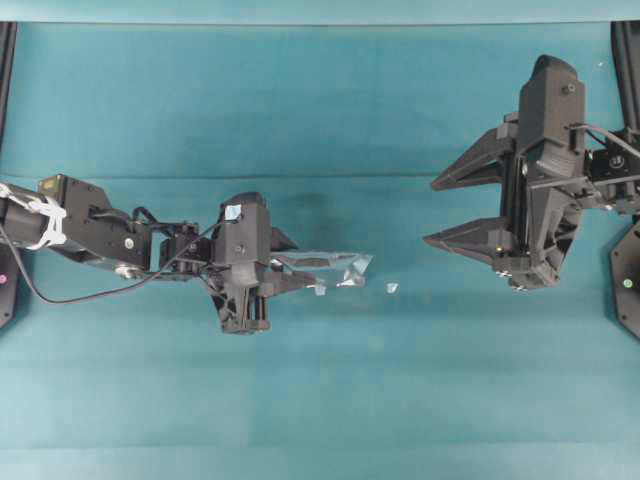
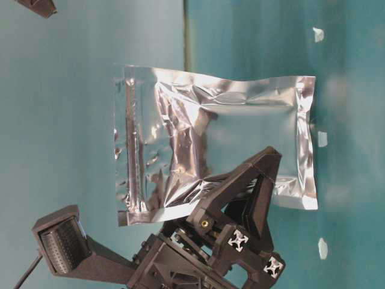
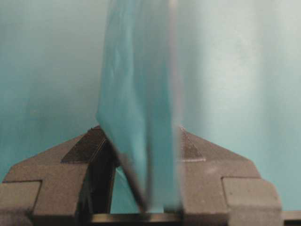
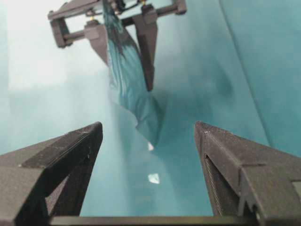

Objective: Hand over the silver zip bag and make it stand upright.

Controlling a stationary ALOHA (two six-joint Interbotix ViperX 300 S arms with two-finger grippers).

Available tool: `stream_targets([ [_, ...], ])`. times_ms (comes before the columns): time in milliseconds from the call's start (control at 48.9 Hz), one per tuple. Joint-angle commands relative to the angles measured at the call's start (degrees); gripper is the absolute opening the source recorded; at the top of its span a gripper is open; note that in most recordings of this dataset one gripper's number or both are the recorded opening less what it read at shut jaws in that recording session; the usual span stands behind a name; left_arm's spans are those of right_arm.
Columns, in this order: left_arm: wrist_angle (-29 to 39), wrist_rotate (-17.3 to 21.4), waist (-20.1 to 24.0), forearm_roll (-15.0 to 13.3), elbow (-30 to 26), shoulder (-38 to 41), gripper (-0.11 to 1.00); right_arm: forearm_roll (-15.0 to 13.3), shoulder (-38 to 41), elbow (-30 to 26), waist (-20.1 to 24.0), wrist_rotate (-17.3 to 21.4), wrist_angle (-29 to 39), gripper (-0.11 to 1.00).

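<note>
The silver zip bag (image 1: 340,268) is seen edge-on from overhead, held near the table's middle. The table-level view, turned sideways, shows its crinkled foil face (image 2: 240,120) with the zip strip on the side away from the table. Its opposite edge is at or just above the cloth; I cannot tell if it touches. My left gripper (image 1: 300,270) is shut on one long side of the bag (image 3: 136,94), a finger on each face (image 3: 141,136). My right gripper (image 1: 430,212) is open and empty, to the right of the bag, facing it (image 4: 148,129). The bag (image 4: 141,108) hangs ahead between its fingers' lines.
A teal cloth (image 1: 320,400) covers the table. Tiny white specks (image 1: 392,287) lie on it between the bag and the right gripper, also in the right wrist view (image 4: 153,178). Black frame parts stand at the left and right edges.
</note>
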Motion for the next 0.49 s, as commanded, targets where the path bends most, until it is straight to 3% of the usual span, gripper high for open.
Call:
stream_targets([
  [0,-0.4,-0.1,-0.3,0.2,-0.2,0.1,0.22,-0.2,-0.2,-0.5,0.1,0.6,-0.4,0.91],
  [470,-0.4,-0.1,-0.8,0.2,0.0,0.1,0.22,-0.1,-0.2,-0.5,0.2,0.7,-0.4,0.91],
])
